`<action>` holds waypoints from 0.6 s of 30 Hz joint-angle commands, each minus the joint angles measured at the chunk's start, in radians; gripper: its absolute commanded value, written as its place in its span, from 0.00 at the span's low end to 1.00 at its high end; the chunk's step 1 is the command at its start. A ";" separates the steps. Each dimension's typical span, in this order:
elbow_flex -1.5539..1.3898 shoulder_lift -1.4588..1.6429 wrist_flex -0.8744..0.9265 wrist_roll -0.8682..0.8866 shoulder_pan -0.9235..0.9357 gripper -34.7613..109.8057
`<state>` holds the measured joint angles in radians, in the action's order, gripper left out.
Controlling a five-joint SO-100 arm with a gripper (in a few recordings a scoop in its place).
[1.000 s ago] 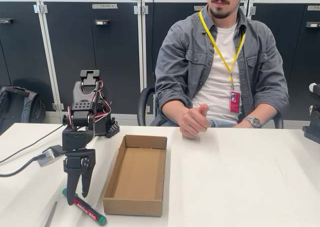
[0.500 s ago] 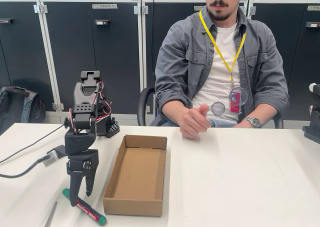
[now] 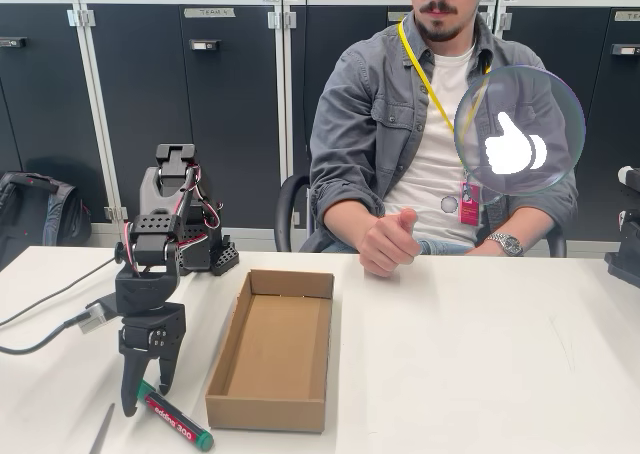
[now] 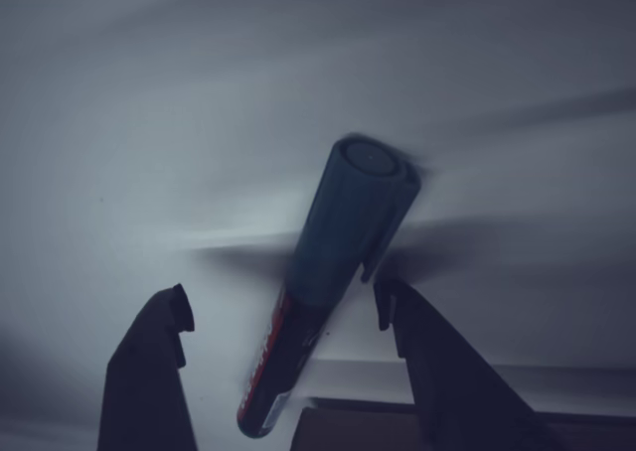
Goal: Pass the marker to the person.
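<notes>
Nearest to the camera in the fixed view, the marker (image 3: 171, 418) lies flat on the white table (image 3: 470, 364), just left of the cardboard box (image 3: 272, 348). Left of the marker lies a thin grey stick (image 3: 101, 430). The gripper (image 3: 143, 386) stands over the capped end of the marker with its fingers pointing down, one on each side. In the wrist view the gripper (image 4: 286, 310) is spread wide and the marker (image 4: 323, 282) lies between the two dark fingertips (image 4: 164, 317) without touching either.

I judge that the step in hand is the grasp, not yet made. The next move calls for a small lowering and then closing across the barrel, before the lift toward the person (image 3: 440, 134), who sits behind the table, beyond the far end of the box, with one hand (image 3: 388, 242) resting on the table edge.

The marker is a smooth round plastic tube, so it may roll if pushed from one side only. The box is a shallow, open tray of matte cardboard. The table looks smooth and plain.
</notes>
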<state>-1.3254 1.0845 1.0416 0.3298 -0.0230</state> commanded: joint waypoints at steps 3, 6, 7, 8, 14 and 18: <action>0.006 -0.003 -0.008 0.005 0.012 0.53; -0.005 -0.003 0.000 0.008 0.018 0.53; -0.008 -0.003 0.005 0.011 0.021 0.53; -0.009 -0.005 0.011 0.015 0.026 0.52; -0.011 -0.011 0.017 0.048 0.052 0.45; -0.017 -0.008 -0.002 0.055 0.061 0.40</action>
<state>-1.3330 1.0753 1.0462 0.3789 0.0169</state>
